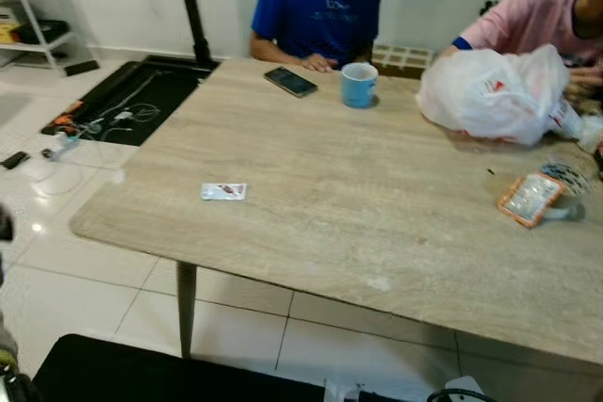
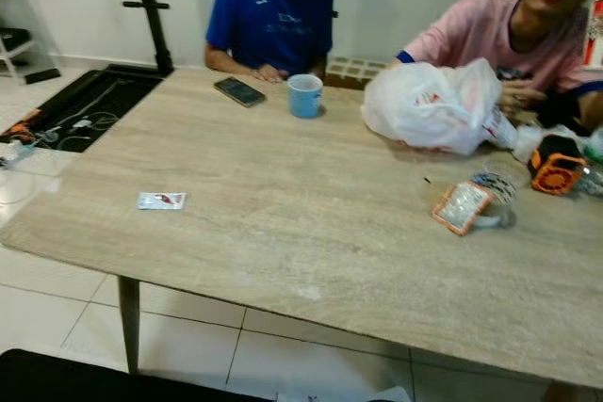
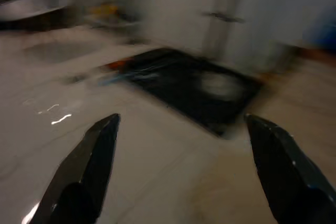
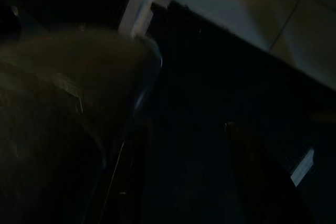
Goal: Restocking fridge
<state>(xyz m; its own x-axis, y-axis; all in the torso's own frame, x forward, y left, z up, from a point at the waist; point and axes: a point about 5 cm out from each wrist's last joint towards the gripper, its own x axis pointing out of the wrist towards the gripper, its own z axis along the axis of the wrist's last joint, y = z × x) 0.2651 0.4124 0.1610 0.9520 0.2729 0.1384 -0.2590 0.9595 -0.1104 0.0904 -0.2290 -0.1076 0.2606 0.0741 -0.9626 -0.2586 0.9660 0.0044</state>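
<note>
A wide stone-patterned table (image 1: 358, 223) stands on white floor tiles, and two people sit along its far edge: one in a blue shirt (image 1: 316, 7) and one in a pink top (image 2: 490, 30). The task's goods appear to be at the far right of the table, where a bulging white plastic bag (image 2: 429, 105) lies in front of the person in pink, whose hand rests against its right side; what is inside cannot be made out. Just right of the bag are a bottle end and an orange gadget (image 2: 554, 165). Nearer the front on that side, an orange-edged packet (image 2: 462, 206) leans against a small round container. In front of the person in blue sit a light blue mug (image 1: 358, 84) and, beside it, a dark phone (image 1: 290, 81) lying flat. A small white sachet (image 1: 223, 192) lies alone near the left edge. On the floor beyond the table's left corner is a black mat (image 1: 141, 101) with cables. The left hand (image 3: 184, 145) hangs over the tiles with its two black fingers (image 3: 86, 171) spread wide and empty. The right wrist view is very dark, so I cannot tell that hand's state.
</note>
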